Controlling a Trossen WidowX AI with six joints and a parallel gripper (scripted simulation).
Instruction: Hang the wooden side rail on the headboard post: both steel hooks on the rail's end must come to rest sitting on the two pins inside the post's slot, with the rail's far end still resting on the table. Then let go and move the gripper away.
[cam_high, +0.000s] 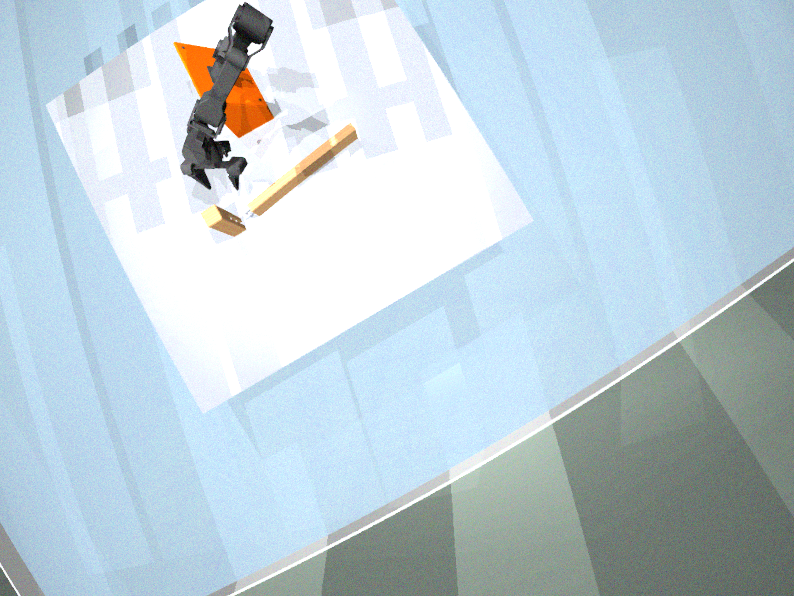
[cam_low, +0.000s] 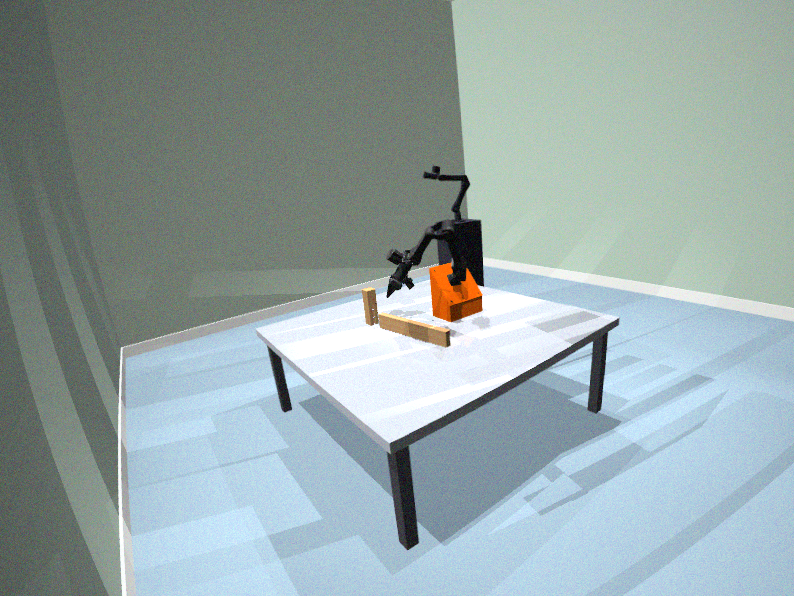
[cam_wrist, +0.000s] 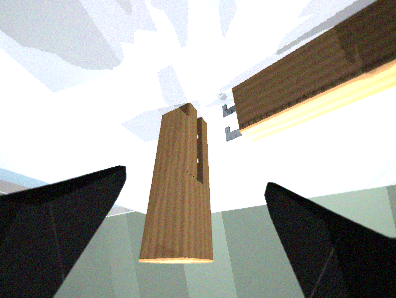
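Note:
The wooden headboard post (cam_high: 224, 221) (cam_low: 370, 306) (cam_wrist: 176, 200) stands upright on the table. Its slot faces the rail, and two small pins show in it in the wrist view. The wooden side rail (cam_high: 304, 170) (cam_low: 413, 329) (cam_wrist: 295, 77) lies along the table beside the post. Its two steel hooks (cam_wrist: 231, 122) point toward the slot, with a small gap between them and the post. My gripper (cam_high: 223, 188) (cam_low: 389, 295) (cam_wrist: 196, 180) is wide open and empty. It hangs above the table, near the post and higher than the rail.
An orange wedge-shaped block (cam_high: 246, 118) (cam_low: 448, 301) sits under the arm on the white table (cam_high: 359, 256) (cam_low: 410, 391). A dark box (cam_low: 473, 253) stands behind it, with a thin black camera arm (cam_low: 461, 192) rising above.

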